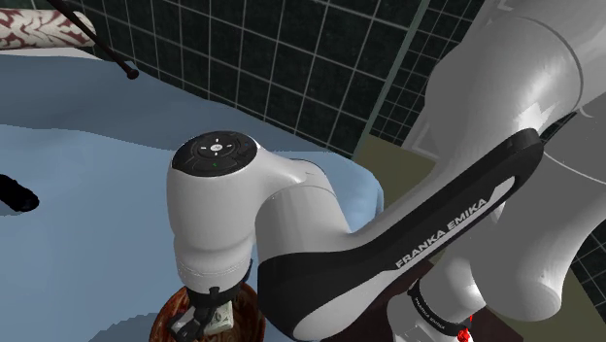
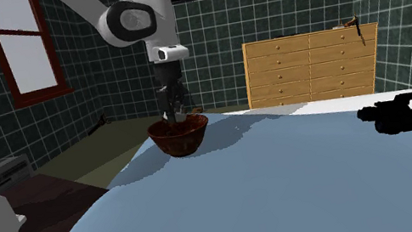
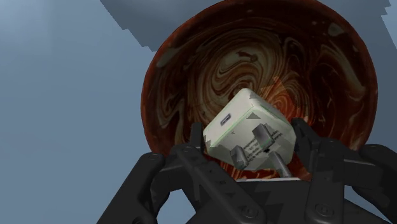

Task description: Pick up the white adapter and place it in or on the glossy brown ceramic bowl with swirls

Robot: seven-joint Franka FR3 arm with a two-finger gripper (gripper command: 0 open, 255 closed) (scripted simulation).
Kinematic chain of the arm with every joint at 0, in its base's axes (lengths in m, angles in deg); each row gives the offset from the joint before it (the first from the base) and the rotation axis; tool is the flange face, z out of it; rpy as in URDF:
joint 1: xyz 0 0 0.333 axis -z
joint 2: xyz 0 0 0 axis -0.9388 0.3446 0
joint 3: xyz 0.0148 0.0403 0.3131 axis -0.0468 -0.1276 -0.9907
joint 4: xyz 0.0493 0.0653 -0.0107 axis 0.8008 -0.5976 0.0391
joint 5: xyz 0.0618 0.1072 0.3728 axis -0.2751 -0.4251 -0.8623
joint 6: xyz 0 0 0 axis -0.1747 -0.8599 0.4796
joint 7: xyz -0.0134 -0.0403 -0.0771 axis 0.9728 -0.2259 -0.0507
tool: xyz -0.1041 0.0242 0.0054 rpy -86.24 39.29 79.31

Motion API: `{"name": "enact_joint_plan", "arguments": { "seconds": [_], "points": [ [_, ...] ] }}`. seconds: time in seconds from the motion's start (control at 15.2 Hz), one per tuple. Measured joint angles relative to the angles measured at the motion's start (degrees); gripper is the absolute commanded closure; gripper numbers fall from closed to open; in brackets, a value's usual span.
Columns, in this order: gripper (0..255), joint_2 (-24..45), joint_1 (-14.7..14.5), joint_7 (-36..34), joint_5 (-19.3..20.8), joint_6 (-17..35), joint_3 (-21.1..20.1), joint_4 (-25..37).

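The white adapter point(image 3: 245, 121) is a boxy plug with grey metal prongs, tilted between my two black fingers. My gripper point(image 3: 248, 137) is shut on it, with one finger on each side. It hangs just inside the glossy brown swirled bowl point(image 3: 191, 76), above the bowl's bottom. In the second exterior view my gripper point(image 2: 173, 112) points straight down into the bowl point(image 2: 182, 136), which stands on the pale blue surface point(image 2: 276, 185). From the shoulder view, the bowl point(image 1: 175, 311) and the adapter point(image 1: 218, 316) peek out below my wrist at the bottom edge.
A black object point(image 2: 398, 115) lies on the blue surface at the second exterior view's right, and the same black object point(image 1: 15, 194) is at the shoulder view's left edge. A wooden dresser point(image 2: 307, 64) stands against the tiled wall behind. The surface's edge runs close behind the bowl.
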Motion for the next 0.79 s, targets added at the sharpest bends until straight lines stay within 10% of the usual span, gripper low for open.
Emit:
{"name": "enact_joint_plan", "arguments": {
  "seconds": [0.07, 0.13, 0.79],
  "points": [
    [255, 0.01, 0.0, -0.01, 0.01, 0.01, 0.0, 0.0],
    [0, 0.02, 0.0, -0.01, 0.02, 0.02, 0.0, 0.0],
    [0, -4.94, 0.33, 2.78, -3.91, -5.28, -0.27, 1.39]
  ]
}}
